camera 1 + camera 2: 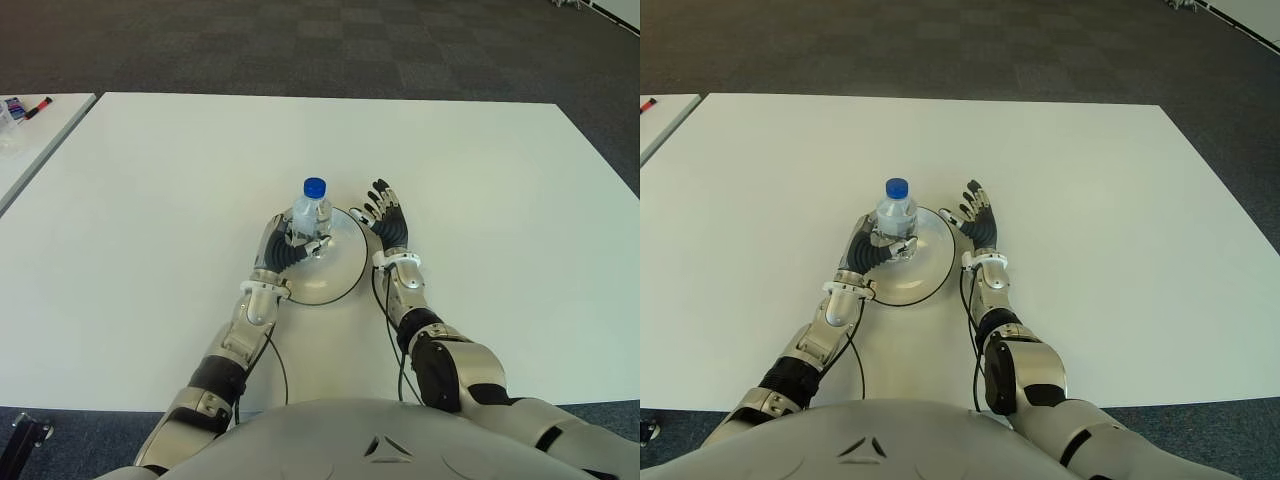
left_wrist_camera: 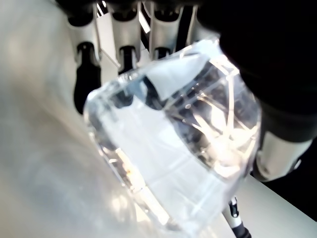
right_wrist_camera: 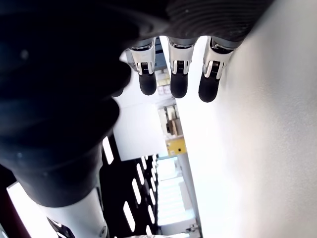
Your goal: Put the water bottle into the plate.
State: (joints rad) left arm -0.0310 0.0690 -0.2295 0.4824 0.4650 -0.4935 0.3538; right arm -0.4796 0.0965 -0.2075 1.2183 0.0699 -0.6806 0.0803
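Note:
A clear water bottle (image 1: 313, 212) with a blue cap stands upright over the far left part of the white round plate (image 1: 340, 272) at the table's middle. My left hand (image 1: 293, 243) is curled around the bottle's lower body. The left wrist view shows its fingers (image 2: 83, 74) wrapped on the clear plastic bottle (image 2: 183, 148). My right hand (image 1: 388, 218) shows just right of the plate, fingers spread and holding nothing. In the right wrist view its fingertips (image 3: 178, 82) stand straight above the white table.
The white table (image 1: 150, 200) stretches wide on all sides of the plate. A second white table (image 1: 30, 135) with markers and small items stands at the far left. Dark carpet lies beyond the far edge.

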